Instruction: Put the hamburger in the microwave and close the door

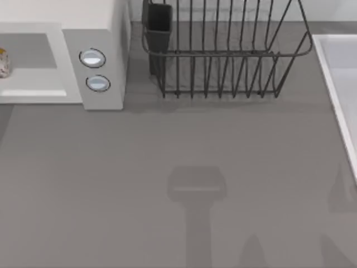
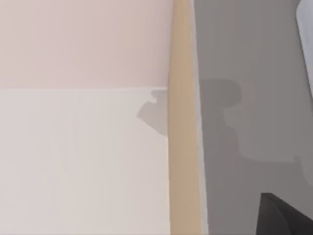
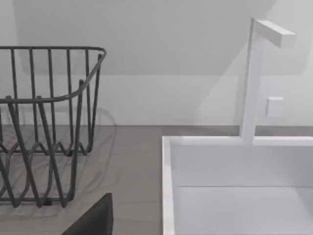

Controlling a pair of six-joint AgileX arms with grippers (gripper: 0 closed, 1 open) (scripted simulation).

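The white microwave stands at the table's back left, its two round knobs facing forward on the front panel. Its grey cavity lies open to view. The hamburger, orange-tan over pale speckled, sits toward the cavity's back, cut off by the picture's left edge. The door is out of view. A dark part of my left gripper shows in a corner of the left wrist view, over grey table beside a tan strip. A dark part of my right gripper shows in the right wrist view, near the rack and sink.
A dark wire dish rack with a dark cup holder stands at the back centre. A white sink runs along the right edge, with a white faucet behind it. Arm shadows fall on the grey table.
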